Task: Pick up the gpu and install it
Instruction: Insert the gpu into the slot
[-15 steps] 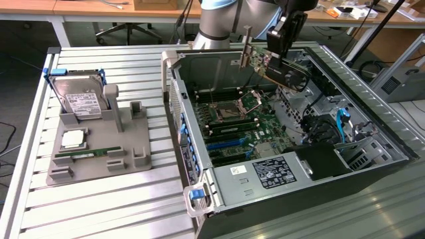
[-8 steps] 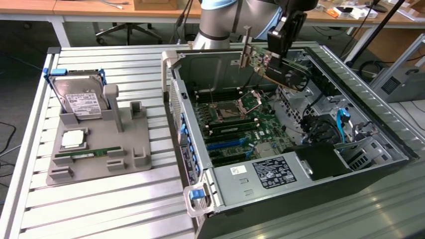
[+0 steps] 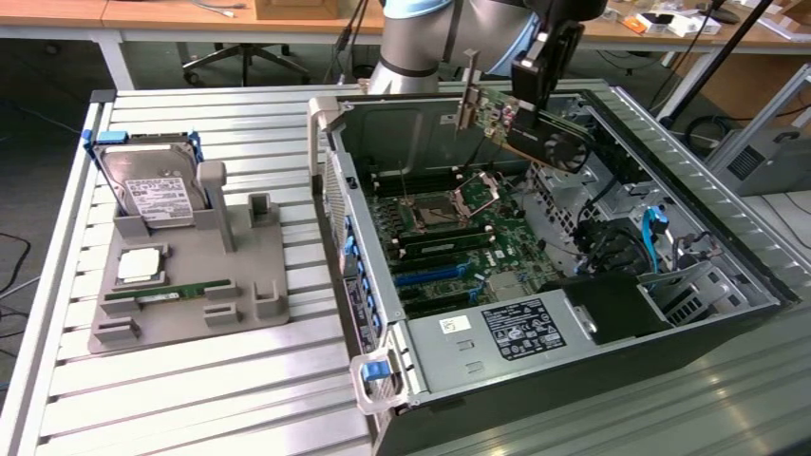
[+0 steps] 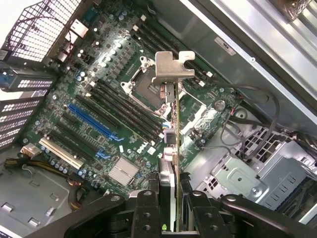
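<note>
A silver work table of ribbed aluminium slats (image 3: 203,399) takes up the foreground, with soft bright glare along its ridges. Behind it, at the far edge of the exterior view, stands a pale wooden desktop on a white metal frame (image 3: 51,13), with a brown cardboard box (image 3: 298,8) on it. A second wooden desktop (image 3: 747,38) lies toward the exterior view's right. Beneath the desks, the black star base of a swivel office chair (image 3: 241,59) rests on a dark grey floor (image 3: 51,81)
</note>
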### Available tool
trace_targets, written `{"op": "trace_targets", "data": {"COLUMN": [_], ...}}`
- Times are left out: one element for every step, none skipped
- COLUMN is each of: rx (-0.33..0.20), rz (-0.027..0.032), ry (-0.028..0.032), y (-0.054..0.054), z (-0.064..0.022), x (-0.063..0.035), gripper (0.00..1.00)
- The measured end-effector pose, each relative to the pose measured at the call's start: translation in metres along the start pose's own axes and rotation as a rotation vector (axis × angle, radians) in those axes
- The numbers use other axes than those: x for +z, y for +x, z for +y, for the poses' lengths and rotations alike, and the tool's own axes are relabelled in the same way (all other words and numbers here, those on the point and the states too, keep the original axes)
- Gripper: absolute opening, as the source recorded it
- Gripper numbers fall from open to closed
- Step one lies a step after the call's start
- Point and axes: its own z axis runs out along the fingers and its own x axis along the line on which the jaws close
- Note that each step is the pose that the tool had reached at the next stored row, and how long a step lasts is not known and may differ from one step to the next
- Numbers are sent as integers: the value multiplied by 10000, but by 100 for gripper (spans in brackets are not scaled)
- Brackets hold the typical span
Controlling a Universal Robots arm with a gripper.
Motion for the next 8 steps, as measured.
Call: {"op": "trace_targets", "data": {"rx": [-30, -84, -129, -195, -223, -277, -322, -362], "rz": [-4, -10, -15, -23, -26, -32, -38, -42], "ry": [-1, -3, -5, -7, -8, -10, -12, -13], "y": [0, 0, 0, 0, 0, 0, 0, 0], "z": [0, 0, 0, 0, 0, 0, 0, 0], "x": [0, 0, 0, 0, 0, 0, 0, 0], "gripper": [27, 27, 27, 27, 27, 27, 27, 27]}}
